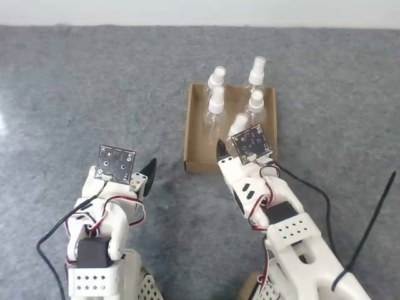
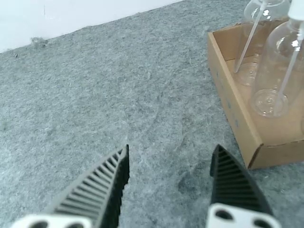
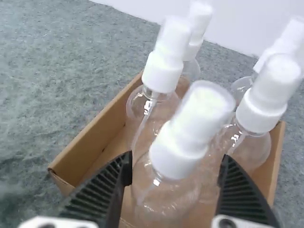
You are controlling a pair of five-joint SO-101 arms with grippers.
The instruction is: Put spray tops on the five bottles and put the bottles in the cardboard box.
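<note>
The cardboard box lies at the table's middle with several clear bottles in it, all with white spray tops. Two stand at the far end and two in the middle. The nearest bottle is tilted and stands between the fingers of my right gripper, which is open with a finger close on each side of its body. My left gripper hangs open over bare carpet, to the left of the box.
Grey carpet covers the table all around the box. Black cables trail beside the right arm's base. A white wall runs along the far edge.
</note>
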